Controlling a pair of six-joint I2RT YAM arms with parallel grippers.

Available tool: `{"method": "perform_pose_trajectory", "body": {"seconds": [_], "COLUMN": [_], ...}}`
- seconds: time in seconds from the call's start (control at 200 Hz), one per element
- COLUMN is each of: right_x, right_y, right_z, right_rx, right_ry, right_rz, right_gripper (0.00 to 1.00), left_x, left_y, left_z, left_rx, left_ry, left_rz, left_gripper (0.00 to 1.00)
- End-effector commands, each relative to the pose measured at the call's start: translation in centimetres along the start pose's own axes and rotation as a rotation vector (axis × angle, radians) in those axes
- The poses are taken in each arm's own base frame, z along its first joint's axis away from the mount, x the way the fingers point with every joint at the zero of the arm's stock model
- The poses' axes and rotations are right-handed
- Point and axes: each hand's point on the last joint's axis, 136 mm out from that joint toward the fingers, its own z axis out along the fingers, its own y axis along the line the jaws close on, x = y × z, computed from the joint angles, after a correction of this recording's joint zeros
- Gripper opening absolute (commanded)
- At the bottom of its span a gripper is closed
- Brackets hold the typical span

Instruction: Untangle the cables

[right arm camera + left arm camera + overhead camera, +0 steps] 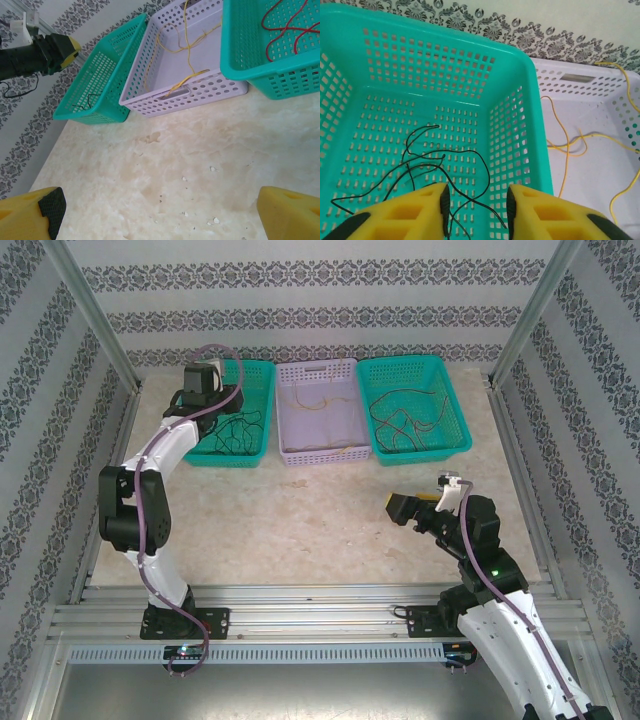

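A: Where is the left end effector placed relative to the cables?

B: It is held directly above the thin black cables, which are spread in loose loops on the floor of the perforated teal plastic basket. Its yellow fingers are spread apart and nothing is pinched between them. One strand is seen running beneath the gap.

A: Can a long axis be given for those strands?

B: Not a single one, since the loops curl. The main run is laid roughly across the gap, from side to side in the wrist view.

A: What is found elsewhere?

B: Thin yellow cables are laid in the lavender slotted plastic basket just beside it, to the right. A bunch of red cables is seen in the second teal basket, at the far right.

A: Which arm is nearer that bunch?

B: The right end effector is nearer. It is held above the mottled beige table with its fingers wide apart and nothing held. The bunch lies beyond it, away from the bases, and is judged to be the work left.

A: And the materials?

B: The cables look limp and smooth, and could well be snagged in the slots. The baskets are rigid and glossy, with rounded rims.
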Motion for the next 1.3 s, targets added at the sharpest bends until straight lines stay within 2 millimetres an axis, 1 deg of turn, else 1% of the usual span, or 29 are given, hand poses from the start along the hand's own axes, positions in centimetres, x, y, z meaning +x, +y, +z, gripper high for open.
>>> {"method": "perform_pose_trajectory", "body": {"seconds": [0.0,0.085,0.135,0.19,0.25,0.35,0.42,0.48,0.605,0.759,0.829,0.939,1.009,1.089,1.154,1.214,1.254,1.299], "right_x": [-1.3,-1.4,-1.5,-1.6,-1.7,-1.9,-2.2,-2.7,-3.9,-5.6,-6.4,-7.9,-9.2,-10.8,-11.3,-11.8,-12.1,-12.1], "right_y": [0.9,1.0,0.8,0.6,0.4,-0.4,-1.0,-1.6,-2.4,-2.5,-2.6,-3.3,-3.7,-4.4,-5.7,-6.2,-7.0,-8.5], "right_z": [-0.7,-0.9,-1.0,-1.1,-1.1,-1.0,-1.0,-1.1,-1.3,-1.5,-1.6,-2.2,-2.4,-2.7,-2.5,-1.9,-1.6,-1.4], "right_rx": [-0.008,-0.005,0.008,0.028,0.047,0.101,0.144,0.194,0.272,0.324,0.351,0.431,0.475,0.534,0.591,0.603,0.632,0.689], "right_ry": [-0.036,-0.036,-0.037,-0.036,-0.031,-0.027,-0.025,-0.028,-0.041,-0.066,-0.071,-0.098,-0.135,-0.206,-0.250,-0.282,-0.297,-0.300], "right_rz": [0.006,0.010,0.011,0.011,0.006,-0.002,-0.008,-0.010,-0.021,-0.054,-0.096,-0.170,-0.226,-0.307,-0.370,-0.438,-0.465,-0.455], "right_gripper": [0.98,0.98,0.98,0.98,0.98,0.98,0.98,0.98,0.98,0.98,0.98,0.98,0.98,0.98,0.98,0.98,0.98,0.98], "left_x": [-3.2,-4.3,-5.0,-5.9,-6.9,-7.8,-7.9,-7.7,-6.2,-2.8,-1.5,0.3,1.6,3.3,4.5,5.6,6.2,6.9], "left_y": [-0.8,-1.2,-1.4,-1.8,-2.2,-2.6,-2.5,-2.3,-1.5,0.0,0.7,0.6,0.7,0.8,1.3,2.0,2.3,2.3], "left_z": [-2.0,-3.2,-4.1,-5.4,-7.0,-9.7,-11.3,-12.7,-14.8,-16.9,-18.0,-19.2,-19.6,-19.3,-19.2,-18.9,-18.8,-18.5], "left_rx": [0.031,0.035,0.039,0.046,0.057,0.060,0.048,0.036,0.004,-0.070,-0.098,-0.094,-0.100,-0.090,-0.099,-0.117,-0.123,-0.117], "left_ry": [-0.078,-0.095,-0.110,-0.138,-0.170,-0.207,-0.218,-0.229,-0.230,-0.199,-0.202,-0.179,-0.147,-0.117,-0.117,-0.130,-0.138,-0.138], "left_rz": [-0.006,-0.003,-0.006,-0.009,-0.017,-0.038,-0.064,-0.094,-0.141,-0.189,-0.208,-0.211,-0.199,-0.202,-0.195,-0.181,-0.174,-0.161], "left_gripper": [0.44,0.56,0.65,0.75,0.84,0.94,1.00,1.00,1.00,1.00,1.00,1.00,1.00,1.00,1.00,1.00,1.00,1.00]}}
